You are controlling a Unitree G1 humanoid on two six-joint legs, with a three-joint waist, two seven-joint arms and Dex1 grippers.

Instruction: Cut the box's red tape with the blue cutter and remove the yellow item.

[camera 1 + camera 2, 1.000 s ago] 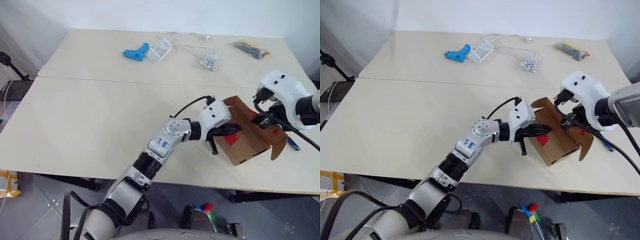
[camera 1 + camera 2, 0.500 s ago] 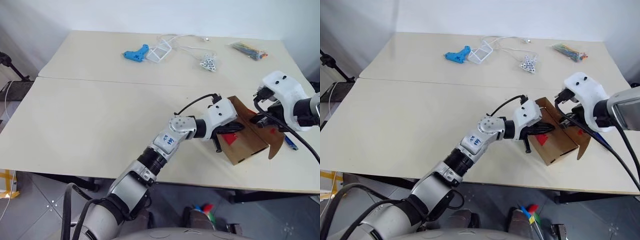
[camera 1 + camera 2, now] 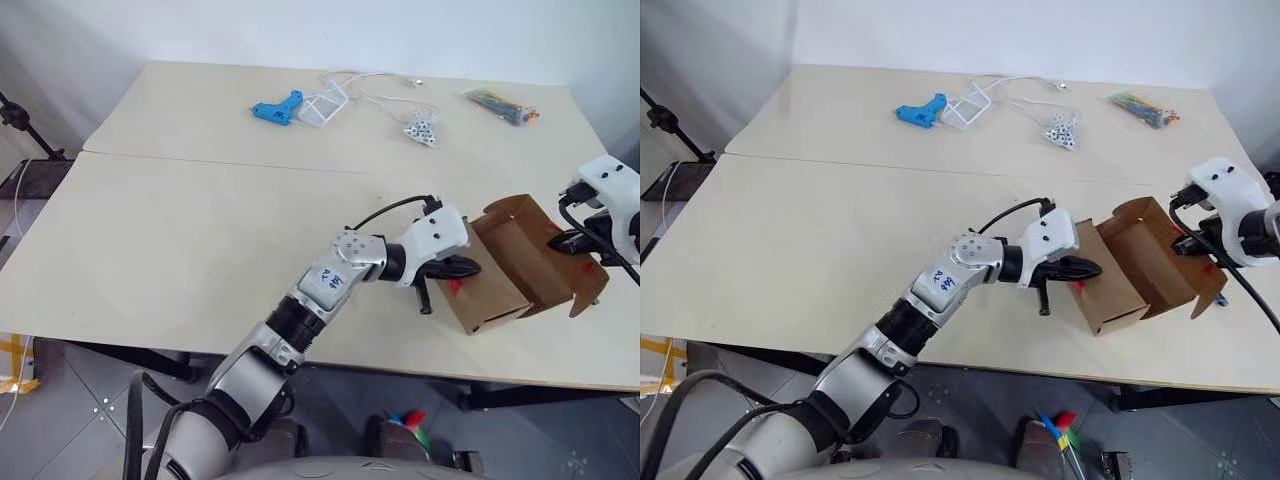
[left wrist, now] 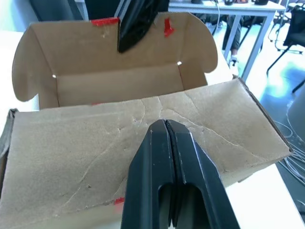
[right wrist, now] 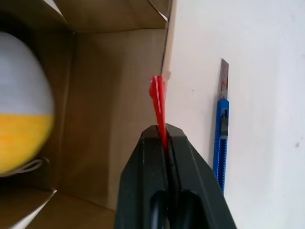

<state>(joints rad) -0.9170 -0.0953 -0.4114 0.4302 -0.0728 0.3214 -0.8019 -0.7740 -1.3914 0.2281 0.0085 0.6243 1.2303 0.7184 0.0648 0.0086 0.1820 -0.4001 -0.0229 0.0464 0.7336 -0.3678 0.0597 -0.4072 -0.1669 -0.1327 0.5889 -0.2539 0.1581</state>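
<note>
Two pale tables [image 3: 200, 215] pushed together carry the scene, with a light blue pistol-shaped tool [image 3: 275, 107], a white cable [image 3: 365, 85], and a bundle of ties [image 3: 500, 100] lying far off near the back edge.

Near the front edge sits the box [image 3: 510, 265], its flaps open. The left gripper [image 4: 165, 125] has its fingers closed tight together with nothing between them, and their tips rest against the cracked cardboard of the box's near side wall. Past those tips the box's open inside shows, and the far flap carries scraps of the red tape [image 4: 105, 21].

The right gripper [image 5: 162, 131] is on the box's other side, its fingers pinched together on the edge of a flap that bears red tape [image 5: 158, 102] just above the tips. Inside the box, off to one side of these fingers, sits the yellow item [image 5: 21, 129], a ball with a white upper half. On the tabletop just to their other side, outside the box and untouched, lies the blue cutter [image 5: 220, 131], its blade extended.
</note>
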